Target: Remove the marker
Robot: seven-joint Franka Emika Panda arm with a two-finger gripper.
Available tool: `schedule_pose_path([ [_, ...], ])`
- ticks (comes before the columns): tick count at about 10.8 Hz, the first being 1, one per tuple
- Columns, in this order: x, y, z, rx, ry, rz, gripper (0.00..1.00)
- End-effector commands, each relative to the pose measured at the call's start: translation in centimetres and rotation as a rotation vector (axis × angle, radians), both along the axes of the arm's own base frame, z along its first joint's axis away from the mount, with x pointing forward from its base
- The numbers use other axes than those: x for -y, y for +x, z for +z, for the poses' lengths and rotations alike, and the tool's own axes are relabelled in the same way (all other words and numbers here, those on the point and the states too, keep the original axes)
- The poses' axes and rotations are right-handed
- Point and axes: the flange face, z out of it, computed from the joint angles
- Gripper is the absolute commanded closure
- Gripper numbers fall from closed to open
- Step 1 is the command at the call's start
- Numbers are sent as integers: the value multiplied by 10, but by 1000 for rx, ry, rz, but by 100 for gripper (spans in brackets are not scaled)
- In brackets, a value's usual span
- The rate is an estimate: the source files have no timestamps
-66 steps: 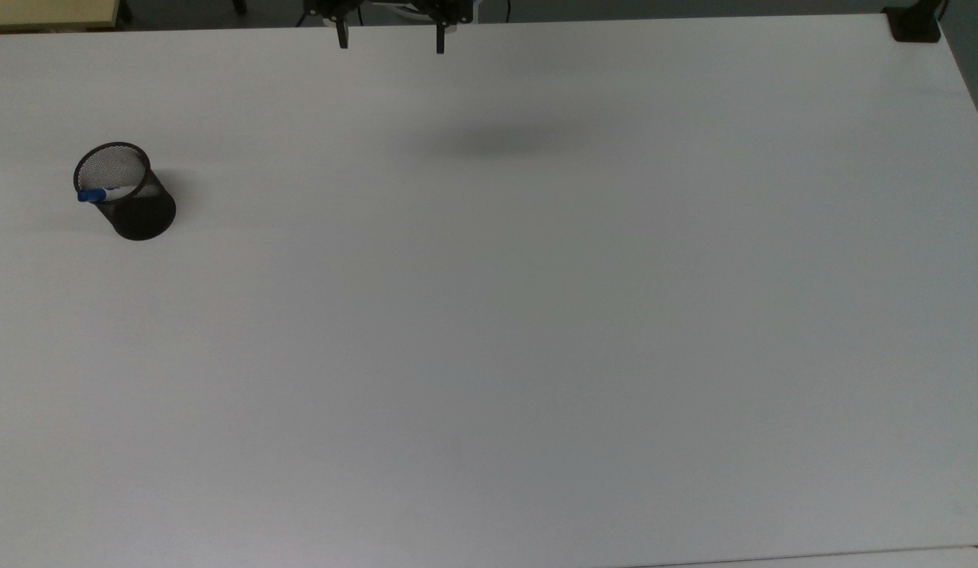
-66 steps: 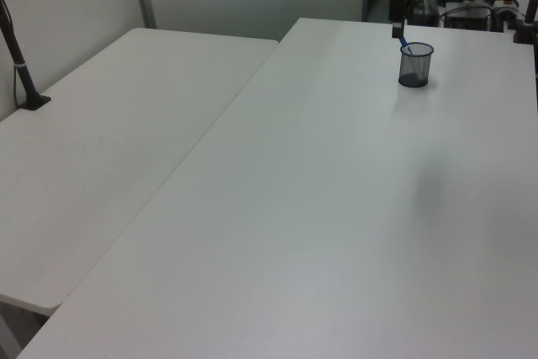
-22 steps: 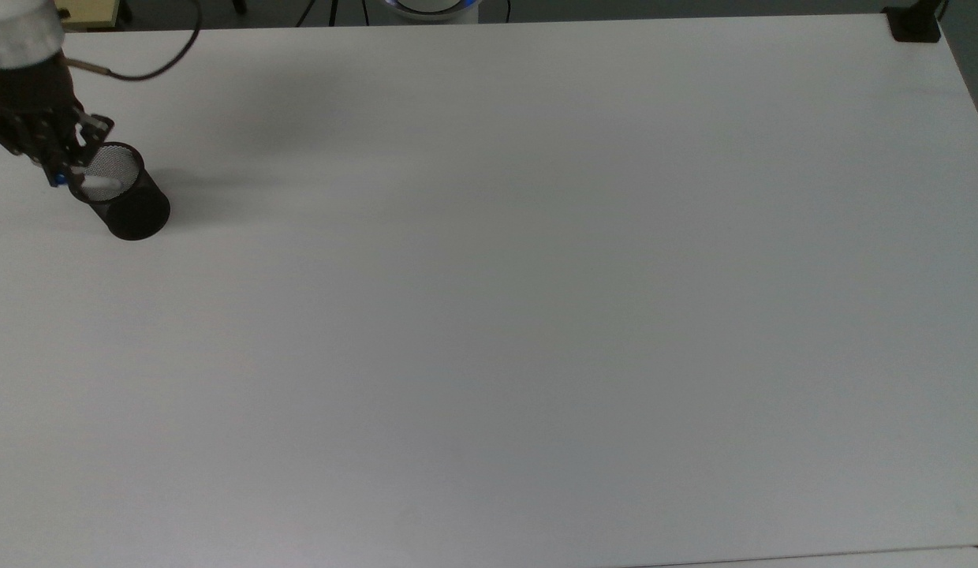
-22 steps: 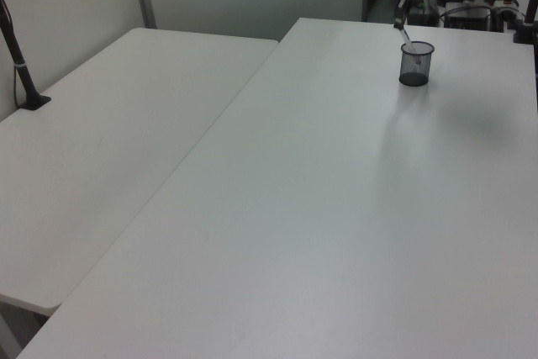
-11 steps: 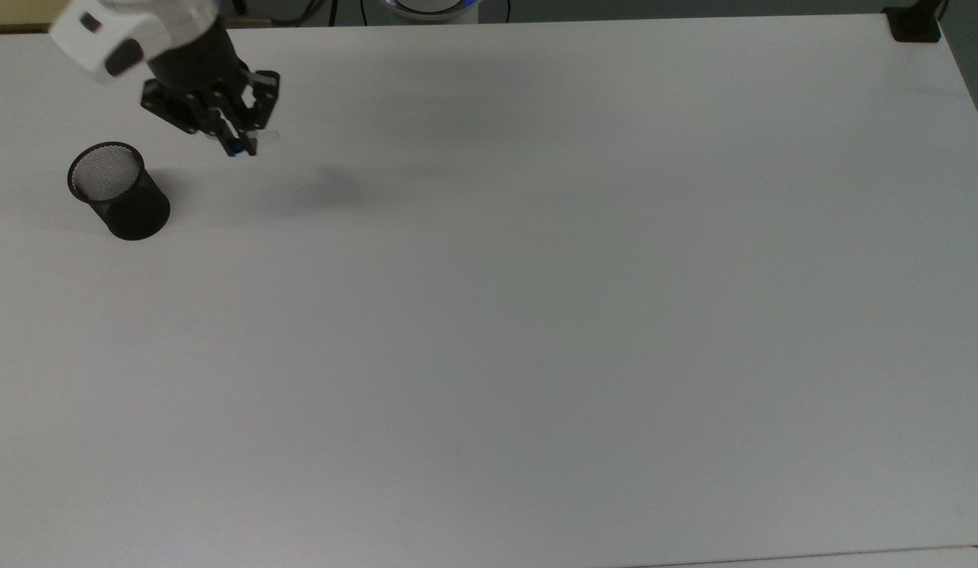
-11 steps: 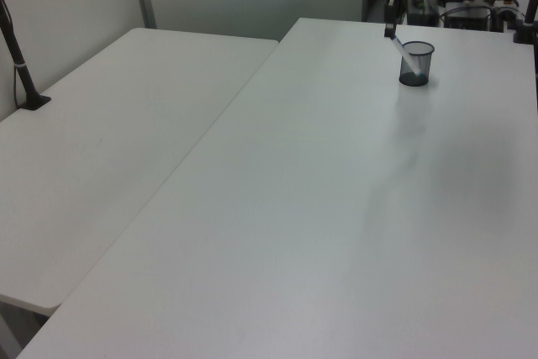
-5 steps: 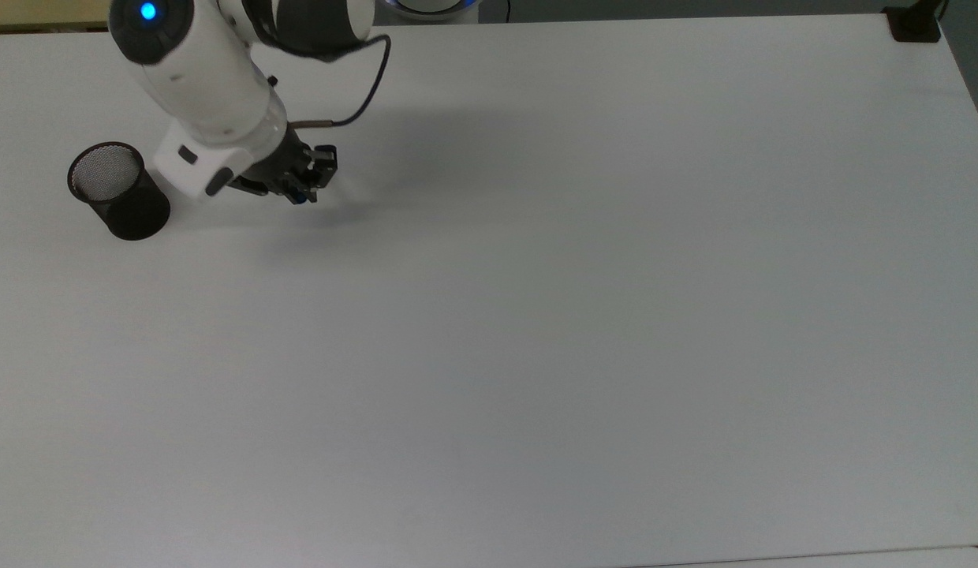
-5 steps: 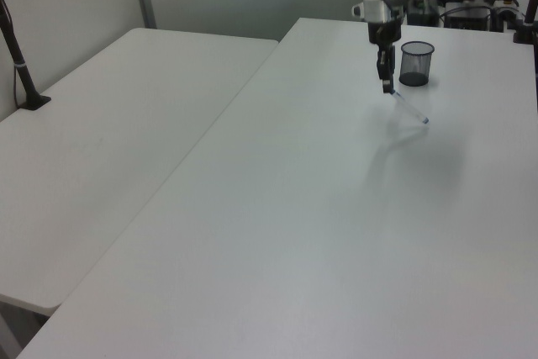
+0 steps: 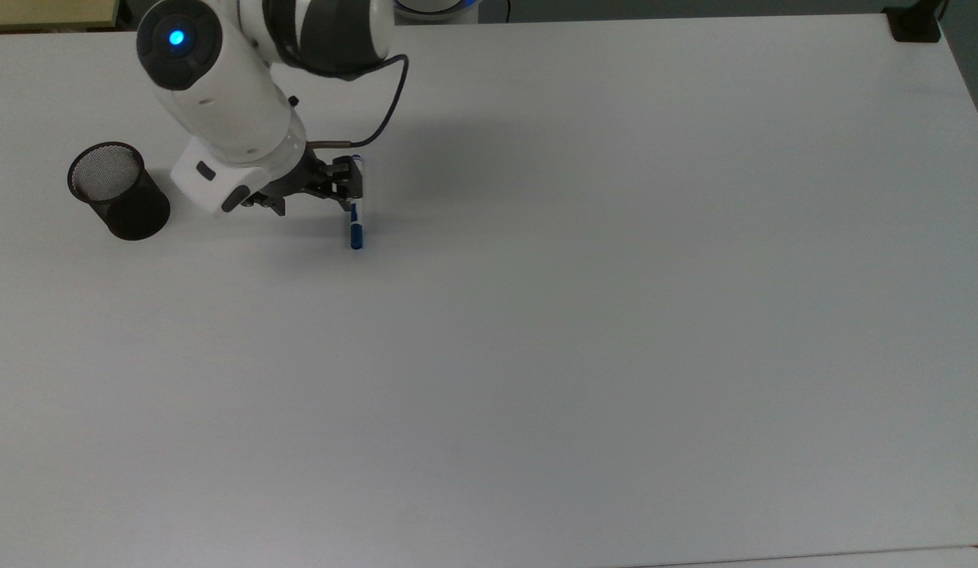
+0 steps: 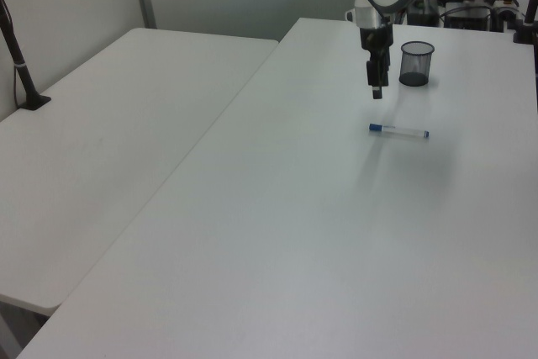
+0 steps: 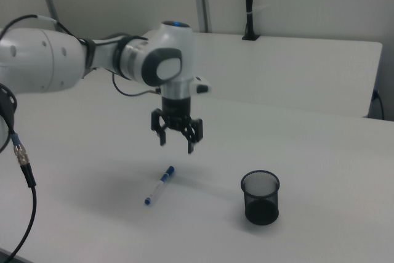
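Two white tables [image 10: 126, 149] abut. The black mesh cup [image 11: 260, 198] stands empty; the marker [image 11: 159, 185] lies flat on the tabletop, well apart from the cup. Gripper [image 11: 176, 141] hangs above the marker, jaws spread, holding nothing.

Lay flat on the table [image 9: 584, 331], the marker [image 9: 355, 219], out of the mesh cup [image 9: 120, 190] and well to the top view's right of it. Stood upright near the table's edge at the top view's left, the cup; in the right view, to the right of the marker [image 11: 159, 185] and apart from it. Hung above the marker with fingers spread and clear of it, the gripper [image 11: 176, 140], left of the cup [image 10: 416, 64] in the left view.
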Motion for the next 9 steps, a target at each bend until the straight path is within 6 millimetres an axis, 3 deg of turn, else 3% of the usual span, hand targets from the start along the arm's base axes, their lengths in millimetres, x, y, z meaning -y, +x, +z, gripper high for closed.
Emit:
schedule_pose_path([
  [1,-70,-6,66,80,-84,4,0],
  [2,-94,-13,88,94,-91,-10,0],
  [5,-132,-56,160,84,-151,11,0],
  [8,-134,-94,219,132,-134,13,0],
  [9,-128,-97,223,139,-125,-5,0],
])
